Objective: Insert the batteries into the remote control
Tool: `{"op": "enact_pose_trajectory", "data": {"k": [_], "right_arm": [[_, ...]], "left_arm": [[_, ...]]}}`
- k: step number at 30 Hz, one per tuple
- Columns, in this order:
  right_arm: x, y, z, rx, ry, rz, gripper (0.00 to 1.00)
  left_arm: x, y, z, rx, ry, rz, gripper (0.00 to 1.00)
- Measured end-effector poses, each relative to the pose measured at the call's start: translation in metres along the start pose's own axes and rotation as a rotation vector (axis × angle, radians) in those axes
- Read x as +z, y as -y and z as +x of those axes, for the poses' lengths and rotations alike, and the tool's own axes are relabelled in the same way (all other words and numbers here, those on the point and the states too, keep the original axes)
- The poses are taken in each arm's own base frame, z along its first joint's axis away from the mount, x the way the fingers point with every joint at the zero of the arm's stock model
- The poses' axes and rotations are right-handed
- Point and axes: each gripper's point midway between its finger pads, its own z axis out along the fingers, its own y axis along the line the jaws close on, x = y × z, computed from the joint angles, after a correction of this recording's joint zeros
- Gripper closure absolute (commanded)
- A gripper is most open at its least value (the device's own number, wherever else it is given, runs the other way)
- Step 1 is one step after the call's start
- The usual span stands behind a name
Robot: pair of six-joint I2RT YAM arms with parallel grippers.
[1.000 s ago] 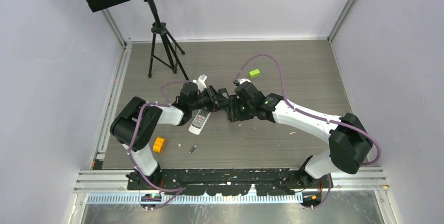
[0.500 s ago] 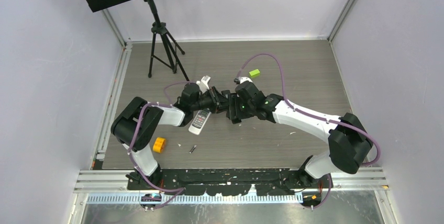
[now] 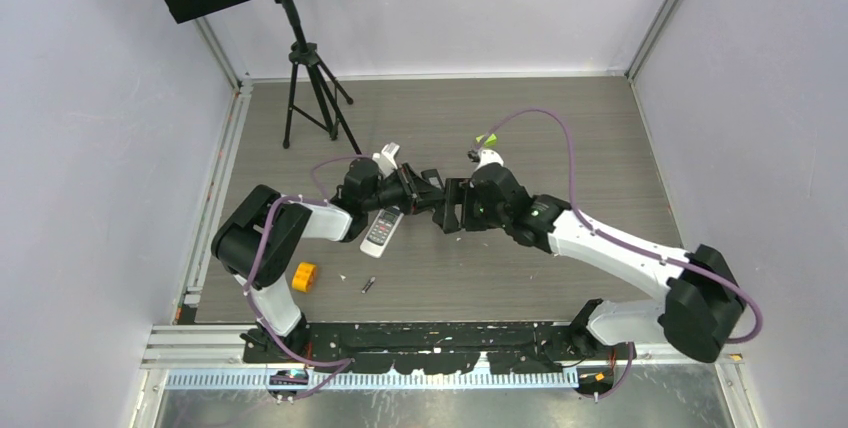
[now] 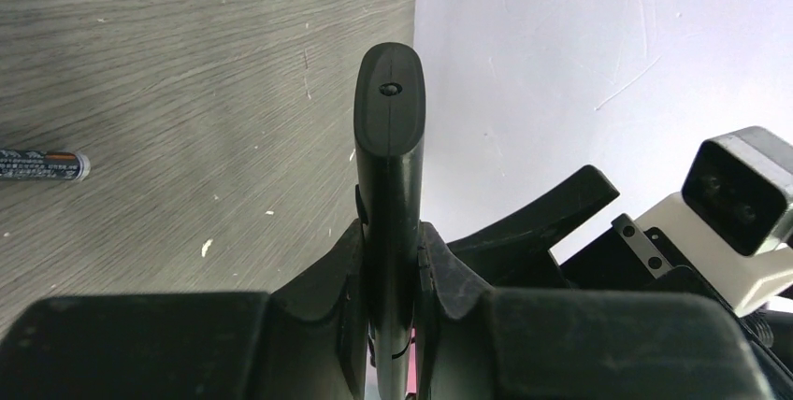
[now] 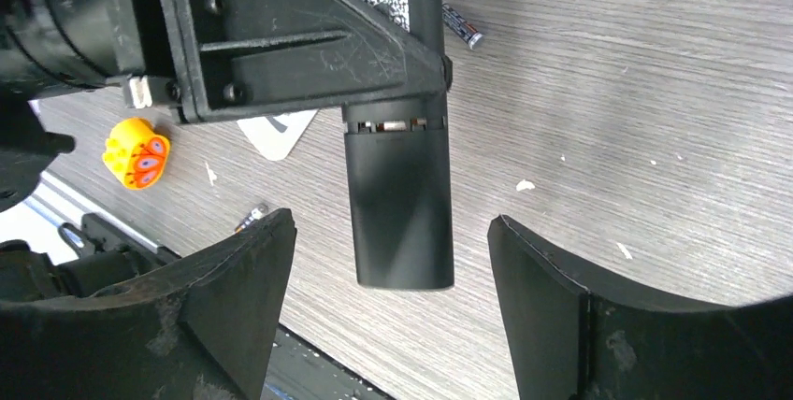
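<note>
Inspecting the hold first, we find the left gripper (image 4: 388,255) clamped on the black remote (image 5: 400,204). It carries the remote clear of the surface (image 5: 655,92), free end toward the right arm. We judge this is done to present the battery end for work. In the right wrist view a thin seam crosses the body just below the clamp, with metal glinting in it, so the cover looks partly slid. We cannot tell whether any cell sits inside. The right gripper (image 5: 391,232) stands with fingers apart, one on each side of that free end, touching neither face.

We see no batteries (image 5: 463,26) loaded. One lies on the surface beyond the black remote. A second battery (image 5: 251,219) lies near the orange block (image 5: 137,152), close to the front edge.

On clearance, the two grippers nearly meet over the middle of the surface, and a white remote (image 3: 380,231) lies under the left arm. The green block (image 3: 487,139) sits beside the right arm's cable. The stand (image 3: 300,58) is well apart at the far left. We judge the right half offers the freest room, so the right arm could back away there before reaching for a cell near the front edge.
</note>
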Motion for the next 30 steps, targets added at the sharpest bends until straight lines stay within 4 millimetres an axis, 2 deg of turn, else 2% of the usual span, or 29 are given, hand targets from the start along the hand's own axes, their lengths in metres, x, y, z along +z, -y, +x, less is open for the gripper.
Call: {"op": "enact_pose_trajectory", "data": {"k": [7, 11, 14, 19, 26, 30], "right_arm": [[-0.027, 0.004, -0.010, 0.231, 0.162, -0.044, 0.20], [-0.026, 0.015, -0.005, 0.361, 0.209, -0.036, 0.25], [-0.020, 0.019, -0.003, 0.416, 0.213, -0.023, 0.31], [-0.015, 0.005, -0.017, 0.530, 0.273, -0.116, 0.54], [-0.011, -0.012, -0.033, 0.691, 0.340, -0.270, 0.67], [-0.018, -0.020, -0.045, 0.738, 0.379, -0.350, 0.74]], "left_arm": [[0.000, 0.008, -0.005, -0.010, 0.016, 0.031, 1.00], [-0.001, 0.014, -0.008, -0.021, 0.033, 0.040, 1.00], [-0.004, 0.026, -0.010, -0.018, 0.049, 0.062, 1.00], [-0.009, 0.038, -0.018, -0.043, 0.101, 0.083, 1.00], [-0.009, 0.048, -0.027, -0.113, 0.162, 0.095, 1.00], [-0.014, 0.062, -0.031, -0.116, 0.190, 0.124, 1.00]]}}
